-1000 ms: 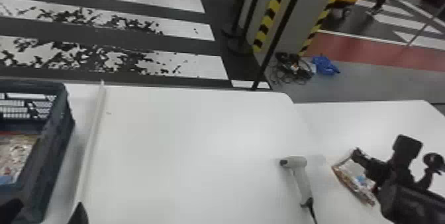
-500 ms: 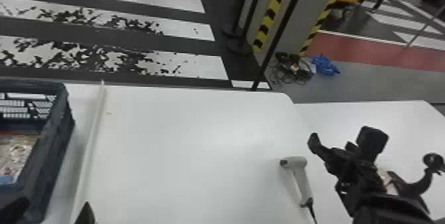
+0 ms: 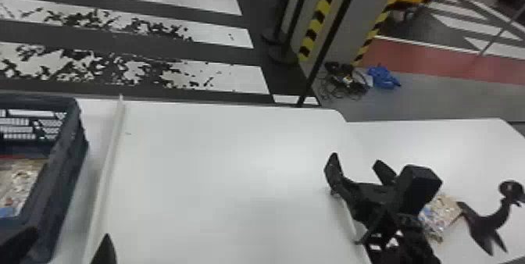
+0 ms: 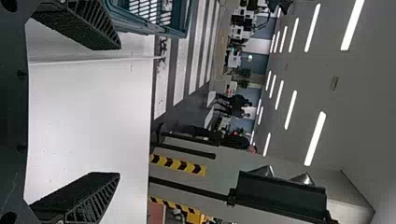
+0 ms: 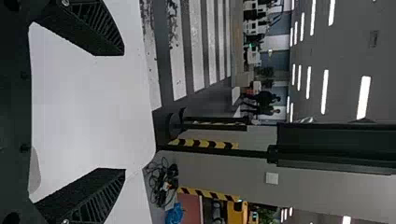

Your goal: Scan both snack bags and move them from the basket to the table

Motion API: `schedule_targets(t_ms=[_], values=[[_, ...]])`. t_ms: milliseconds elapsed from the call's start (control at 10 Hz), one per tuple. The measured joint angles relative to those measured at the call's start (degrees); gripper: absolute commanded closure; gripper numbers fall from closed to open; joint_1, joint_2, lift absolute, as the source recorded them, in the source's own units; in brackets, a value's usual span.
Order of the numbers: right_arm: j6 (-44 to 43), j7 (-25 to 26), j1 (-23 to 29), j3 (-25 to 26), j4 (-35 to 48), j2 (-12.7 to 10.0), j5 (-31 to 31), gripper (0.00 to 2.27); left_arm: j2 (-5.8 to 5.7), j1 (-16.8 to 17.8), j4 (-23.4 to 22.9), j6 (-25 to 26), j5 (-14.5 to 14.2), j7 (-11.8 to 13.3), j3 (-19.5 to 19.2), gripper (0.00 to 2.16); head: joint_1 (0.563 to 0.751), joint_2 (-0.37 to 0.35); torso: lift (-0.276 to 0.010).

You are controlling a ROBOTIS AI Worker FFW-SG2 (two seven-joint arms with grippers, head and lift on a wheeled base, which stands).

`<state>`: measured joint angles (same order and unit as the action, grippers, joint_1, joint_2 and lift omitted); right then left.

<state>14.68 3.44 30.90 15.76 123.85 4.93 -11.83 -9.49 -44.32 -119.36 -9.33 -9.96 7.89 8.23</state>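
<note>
Note the leftward shift of the right gripper (image 3: 422, 173) since the earlier frame, toward the basket (image 3: 58, 193) though well to its right. Observe its fingers, spread wide. Find one snack bag (image 3: 441, 212) on the white table (image 3: 449, 146), far right of the basket; see another bag (image 3: 19, 185) inside. Locate the left gripper (image 3: 64, 239) by the basket's near right corner, likewise wide.

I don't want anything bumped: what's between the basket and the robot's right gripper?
In the head view, a long white strip runs beside the basket; from there to the right gripper it's bare white table.
</note>
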Motion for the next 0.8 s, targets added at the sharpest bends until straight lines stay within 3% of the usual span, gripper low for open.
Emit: schedule_targets(t_ms=[300,800], values=[[-4.39,0.07,5.64,-5.82,2.77,-3.08,3.36,0.03,-0.17,0.49,-0.34,0.93,0.12,-0.34,0.4,0.02,0.695,-0.296,-0.098],[-19.71,0.4,14.98,-9.28,0.53,-3.54,5.38,0.03,-0.26,-0.56,-5.58,7.42,1.39,-1.18,0.35,0.02,0.695,-0.28,-0.098]])
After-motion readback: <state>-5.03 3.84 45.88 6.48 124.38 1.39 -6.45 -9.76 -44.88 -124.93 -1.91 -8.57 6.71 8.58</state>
